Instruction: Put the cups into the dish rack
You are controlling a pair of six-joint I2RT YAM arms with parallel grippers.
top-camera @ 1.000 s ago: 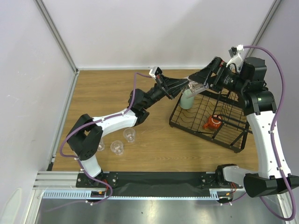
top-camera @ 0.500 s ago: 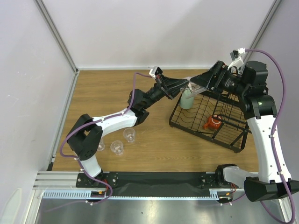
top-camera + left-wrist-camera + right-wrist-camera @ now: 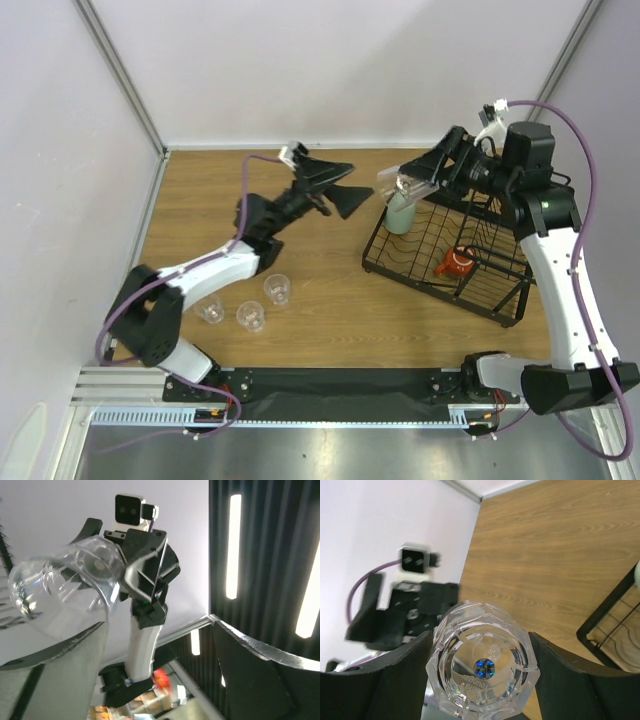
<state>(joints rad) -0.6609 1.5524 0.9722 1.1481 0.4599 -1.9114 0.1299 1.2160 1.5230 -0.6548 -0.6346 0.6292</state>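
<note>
Brown wooden tabletop (image 3: 200,200) fills the overhead view. My left gripper (image 3: 340,187) hangs above it, fingers spread and empty. My right gripper (image 3: 400,184) is clamped on a small clear plastic tumbler (image 3: 392,180) at the far corner of the large black wire dish rack (image 3: 437,294). A pale mint-green cup (image 3: 400,215) and an orange-red mug (image 3: 455,266) sit inside the rack, and three more clear tumblers (image 3: 250,316) stand on the wood. From my left wrist, my fingers are wide apart with the held tumbler ahead. From my right wrist, its base is squeezed between my fingers.
</note>
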